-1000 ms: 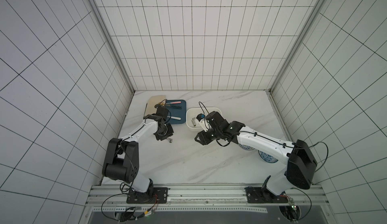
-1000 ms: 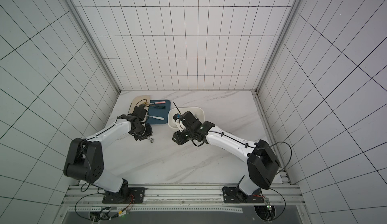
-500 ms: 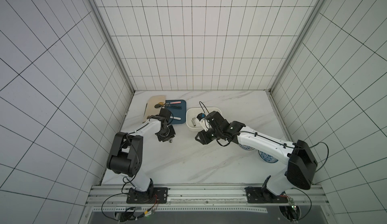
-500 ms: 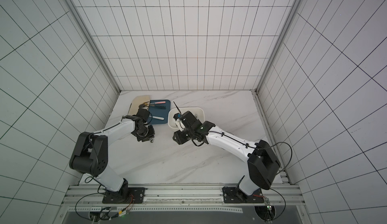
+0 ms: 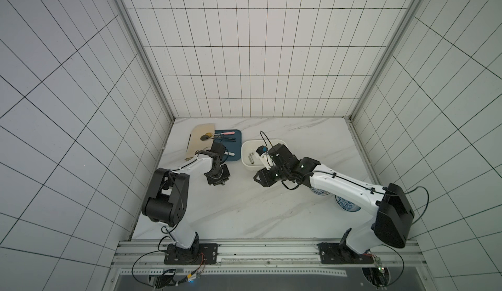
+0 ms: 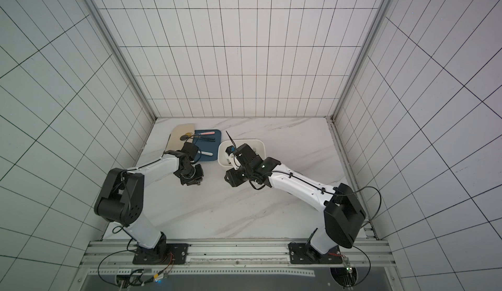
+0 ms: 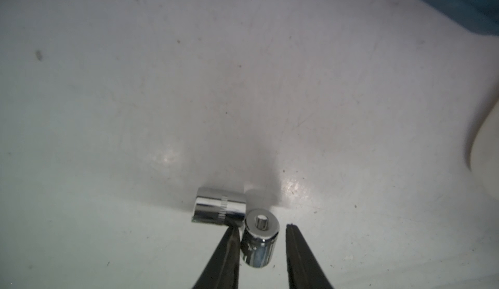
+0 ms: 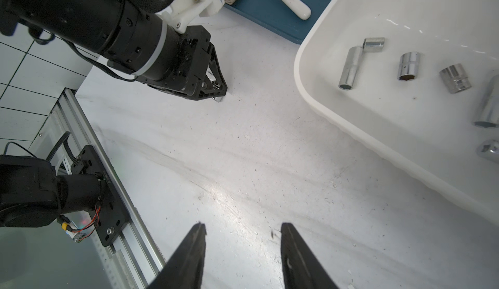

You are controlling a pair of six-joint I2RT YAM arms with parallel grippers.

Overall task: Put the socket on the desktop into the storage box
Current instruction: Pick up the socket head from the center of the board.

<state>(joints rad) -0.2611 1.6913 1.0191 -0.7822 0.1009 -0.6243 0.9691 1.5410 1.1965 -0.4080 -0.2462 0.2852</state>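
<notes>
Grasp step in hand, by the look of it. Left gripper (image 7: 262, 225) sits low on the desktop (image 7: 189, 85), jaws apart and straddling an upright socket (image 7: 259, 243). One finger looks to touch it and the other shows a gap, so no clamp yet. Second socket (image 7: 220, 206) lies on its side, touching or just beside the first. Next move likely calls for a squeeze without nudging that neighbour, then a lift and carry to the storage box (image 8: 391, 117) nearby. Right gripper (image 8: 243, 224) hovers over bare desktop beside the box, jaws apart, empty. Box holds at least six chrome sockets (image 8: 409, 65), loose. Dark-blue tray (image 8: 259, 12) holds cutlery.
</notes>
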